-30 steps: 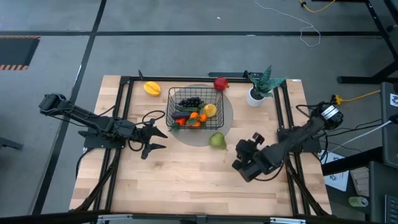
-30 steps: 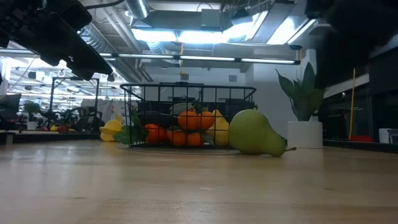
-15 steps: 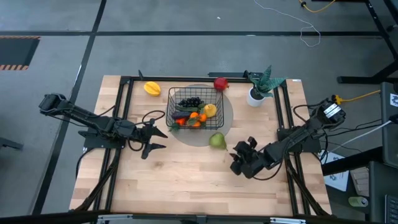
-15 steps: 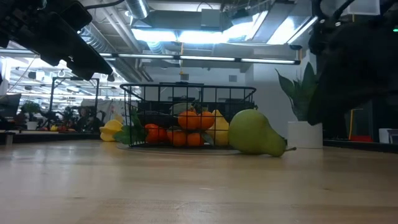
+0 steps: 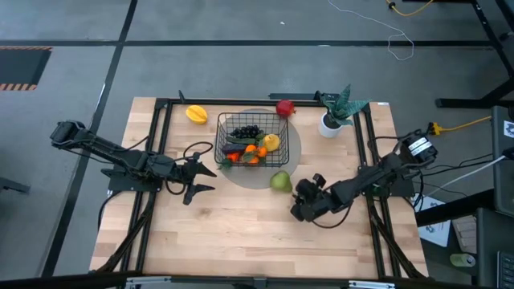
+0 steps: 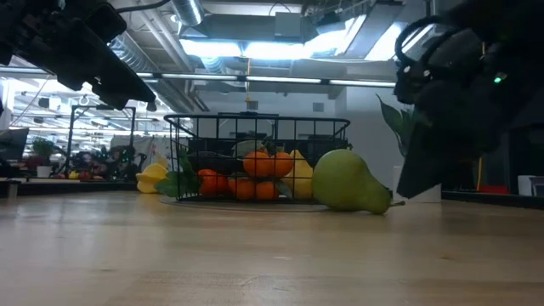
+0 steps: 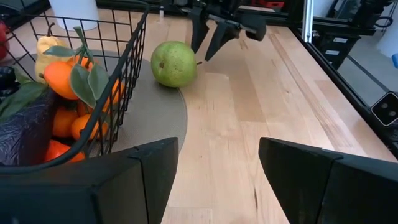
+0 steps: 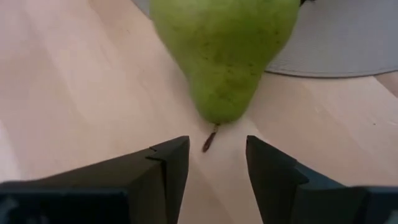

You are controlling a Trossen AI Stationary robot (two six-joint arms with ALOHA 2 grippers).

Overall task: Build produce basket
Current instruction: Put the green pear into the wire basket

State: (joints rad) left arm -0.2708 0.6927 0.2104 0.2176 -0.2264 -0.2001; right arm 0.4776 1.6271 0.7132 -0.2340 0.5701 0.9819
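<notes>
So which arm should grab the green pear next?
The right one. Its open pincer sits just beside the green pear, fingers either side of the stem. The left pincer waits across the black wire basket.

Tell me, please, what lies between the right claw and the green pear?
Only bare tabletop: in the right wrist view the open right claw faces the pear stem-first.
</notes>
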